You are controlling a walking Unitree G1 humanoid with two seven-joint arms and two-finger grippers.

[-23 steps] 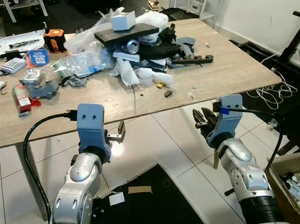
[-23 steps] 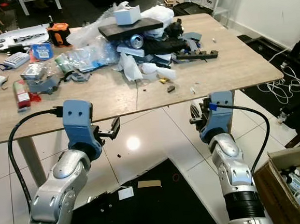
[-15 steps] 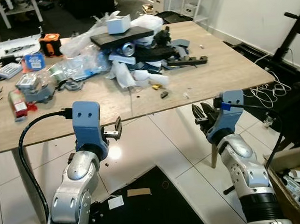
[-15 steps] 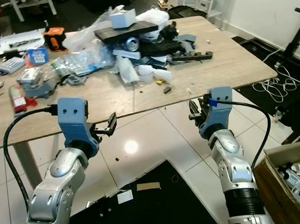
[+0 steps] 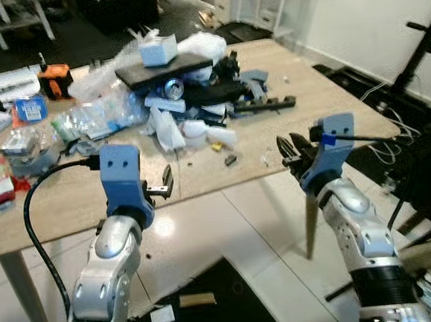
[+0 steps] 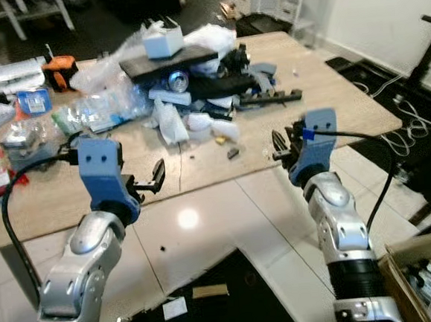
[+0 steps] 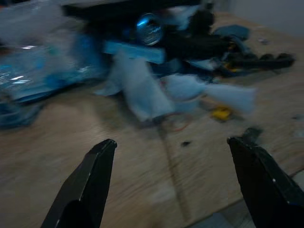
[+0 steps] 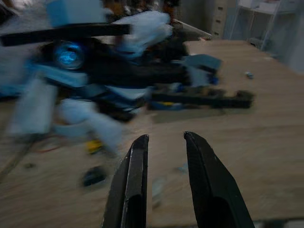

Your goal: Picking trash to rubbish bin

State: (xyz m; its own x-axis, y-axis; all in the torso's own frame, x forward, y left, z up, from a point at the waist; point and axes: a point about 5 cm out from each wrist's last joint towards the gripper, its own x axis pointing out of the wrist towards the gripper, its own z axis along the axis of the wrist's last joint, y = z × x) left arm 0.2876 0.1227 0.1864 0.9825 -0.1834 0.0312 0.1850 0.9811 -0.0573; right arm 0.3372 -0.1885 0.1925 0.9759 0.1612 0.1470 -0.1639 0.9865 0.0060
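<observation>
Ahead of my end effectors stands a light wooden bench (image 5: 323, 100) on pale legs. Below them, glossy white floor tiles (image 5: 227, 220) catch a ceiling light's glare, with a black mat (image 5: 212, 303) nearer me. A white wall (image 5: 353, 16) rises beyond my right one.
</observation>
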